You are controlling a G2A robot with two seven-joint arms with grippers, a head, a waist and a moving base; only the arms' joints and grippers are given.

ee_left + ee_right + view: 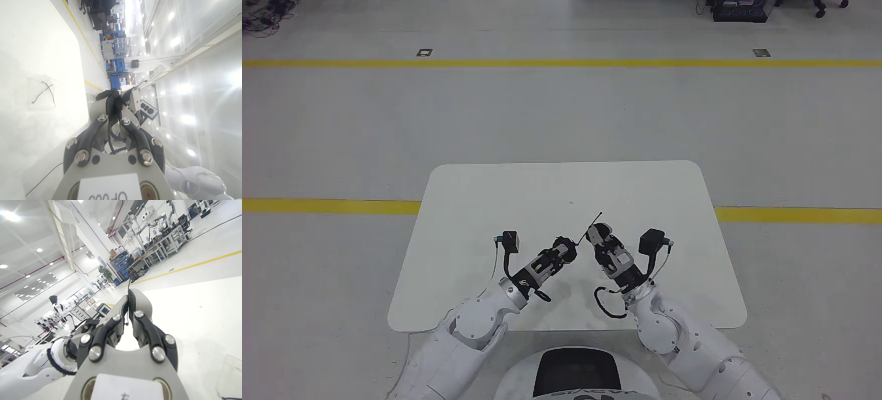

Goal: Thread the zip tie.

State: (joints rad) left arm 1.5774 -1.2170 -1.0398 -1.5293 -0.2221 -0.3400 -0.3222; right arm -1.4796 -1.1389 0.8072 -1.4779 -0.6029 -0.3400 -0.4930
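Note:
My right gripper is shut on a thin black zip tie, whose tail pokes straight out past the fingertips while a short end hangs inside the jaws. Seen from above, that gripper is held over the front middle of the white table, and the zip tie points away from the robot. My left gripper sits just to its left, tip close to it. The left wrist view has the left gripper shut, with the zip tie's tail beyond it. Whether anything is pinched there is hidden.
A clear shallow tray holding two spare black zip ties lies on the table, and its corner also appears in the right wrist view. The table's edges lie close on both sides of the arms. Yellow floor lines run beyond.

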